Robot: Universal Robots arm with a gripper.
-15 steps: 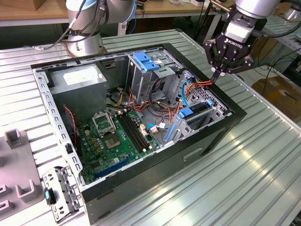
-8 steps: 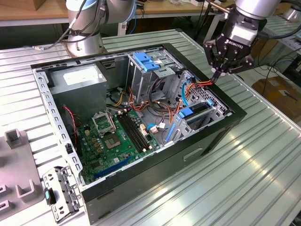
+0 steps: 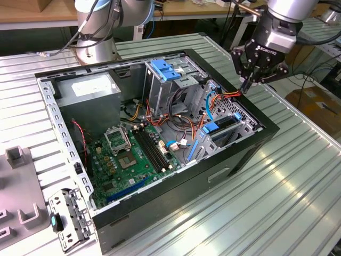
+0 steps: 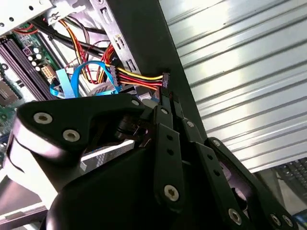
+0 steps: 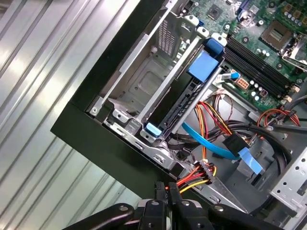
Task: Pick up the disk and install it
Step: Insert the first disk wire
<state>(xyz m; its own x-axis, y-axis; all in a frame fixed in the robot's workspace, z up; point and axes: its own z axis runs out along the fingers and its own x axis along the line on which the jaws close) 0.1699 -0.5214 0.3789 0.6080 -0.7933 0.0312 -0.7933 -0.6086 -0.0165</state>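
Disk (image 5: 178, 104) stands on edge in the drive cage (image 5: 144, 81) of the open computer case (image 3: 160, 213), blue carrier end outward, so we judge it seated. The tool (image 4: 168, 99) is slightly open, tips close together at the plug of the red-and-yellow power cable (image 4: 139, 79) beside the case wall. We cannot tell whether it pinches the plug.

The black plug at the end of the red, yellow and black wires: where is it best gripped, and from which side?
Probably the plug itself, rigid, not the bending wires; come from the side of the case wall, since the wires leave inward. The gripper is slightly open at it.
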